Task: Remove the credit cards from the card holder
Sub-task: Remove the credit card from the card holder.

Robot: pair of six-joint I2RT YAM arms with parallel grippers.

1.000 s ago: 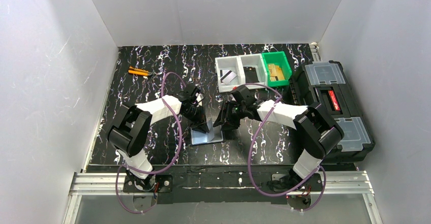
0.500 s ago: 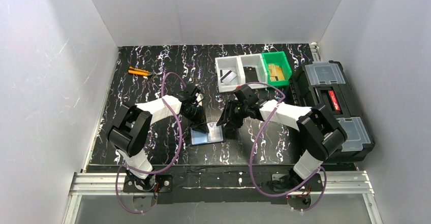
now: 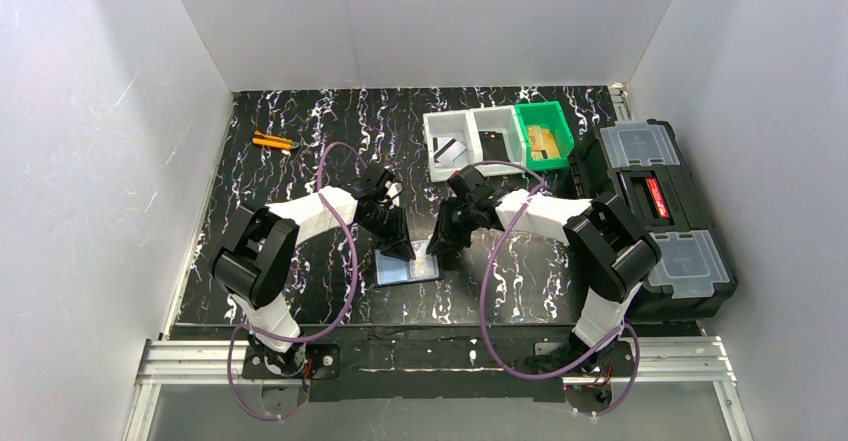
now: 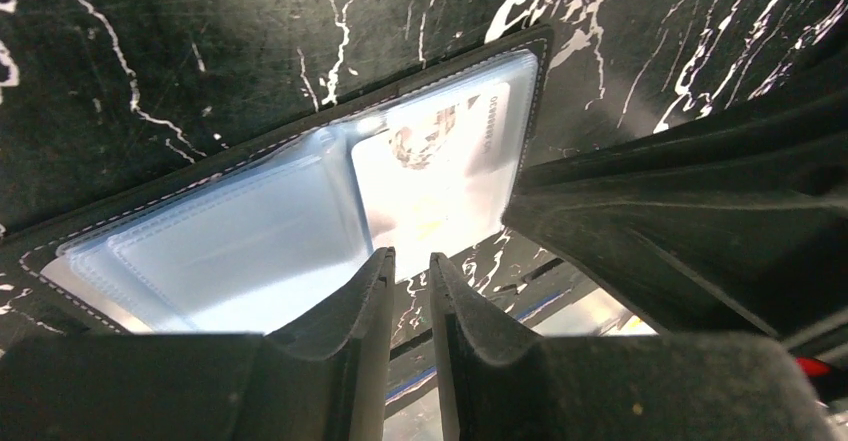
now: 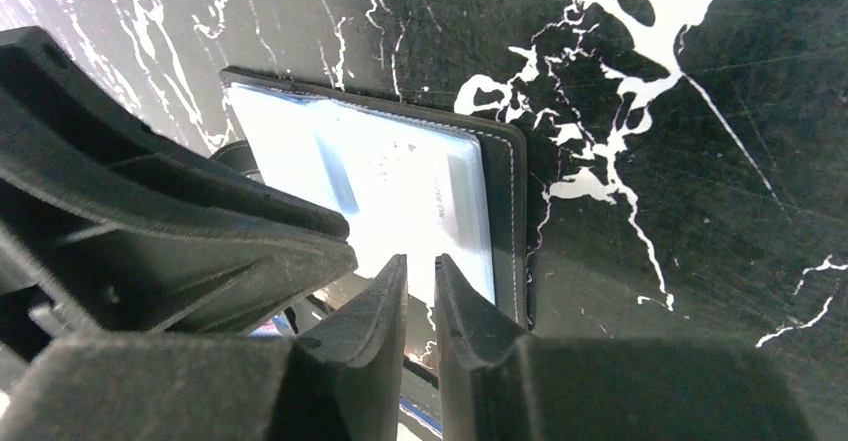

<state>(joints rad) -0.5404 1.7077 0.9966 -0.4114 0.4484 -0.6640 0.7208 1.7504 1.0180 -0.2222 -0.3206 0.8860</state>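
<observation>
The black card holder [image 3: 410, 269] lies open and flat on the marbled table, its glossy blue-grey sleeves facing up [image 4: 240, 246]. A pale credit card [image 4: 430, 176] sits inside the right-hand sleeve, also visible in the right wrist view [image 5: 400, 186]. My left gripper [image 3: 400, 249] stands on the holder's far left part, jaws nearly together with a thin empty slit [image 4: 410, 258]. My right gripper [image 3: 441, 245] stands on the holder's far right corner, its jaws drawn in to a similar slit [image 5: 420, 261]; nothing shows between them. Another grey card [image 3: 450, 150] lies in a white bin.
Two white bins [image 3: 470, 121] and a green bin [image 3: 545, 133] holding tan blocks stand at the back. A large black toolbox [image 3: 655, 211] fills the right side. An orange tool [image 3: 271, 141] lies at the back left. The two grippers stand close together.
My right gripper has shifted slightly left onto the holder's corner and narrowed its jaws from well apart to a thin slit. The left gripper and the holder have stayed put.
</observation>
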